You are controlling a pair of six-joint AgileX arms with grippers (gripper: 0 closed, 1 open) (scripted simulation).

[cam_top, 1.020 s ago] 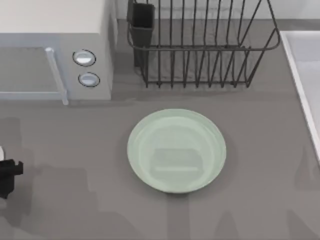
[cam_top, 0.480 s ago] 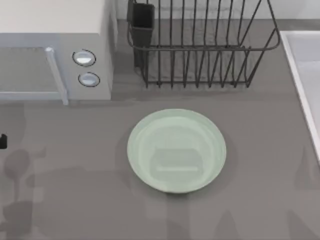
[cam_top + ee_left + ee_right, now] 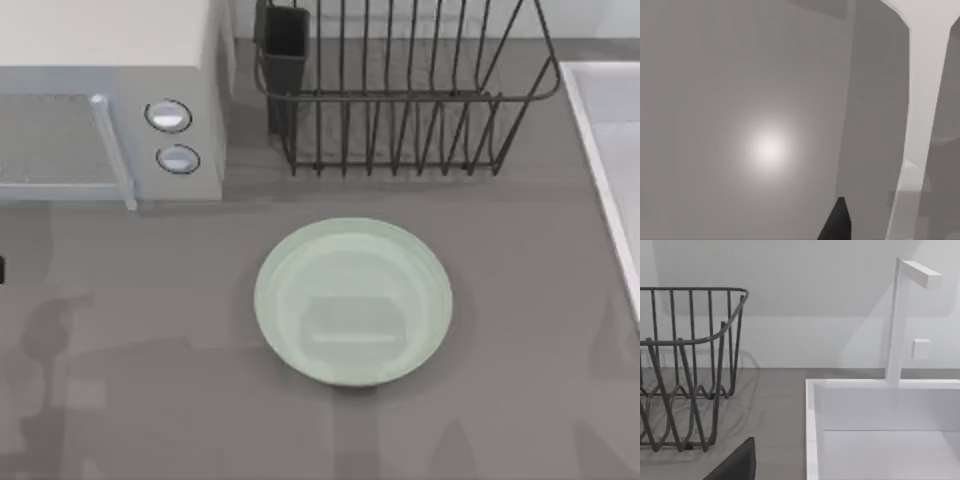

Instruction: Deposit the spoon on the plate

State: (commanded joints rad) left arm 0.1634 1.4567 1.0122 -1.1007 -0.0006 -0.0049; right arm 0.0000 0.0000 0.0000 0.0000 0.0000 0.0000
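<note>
The pale mint-green plate (image 3: 352,300) lies bare in the middle of the table. My left gripper (image 3: 2,268) shows as a dark sliver at the table's left edge. In the left wrist view the white spoon (image 3: 922,75) hangs above the grey table, its broad end far from the camera and its handle running back beside a dark fingertip (image 3: 839,222). The spoon's shadow (image 3: 45,330) falls on the table left of the plate. One dark finger (image 3: 737,465) of my parked right gripper appears in the right wrist view.
A grey microwave (image 3: 110,110) stands at the back left. A black wire dish rack (image 3: 400,90) with a dark cup (image 3: 285,40) stands behind the plate. A white sink (image 3: 610,150) with a faucet (image 3: 900,320) borders the right side.
My left gripper has moved up along the left edge and almost out of the top view. A spoon-shaped shadow has appeared on the table and drifted slightly right.
</note>
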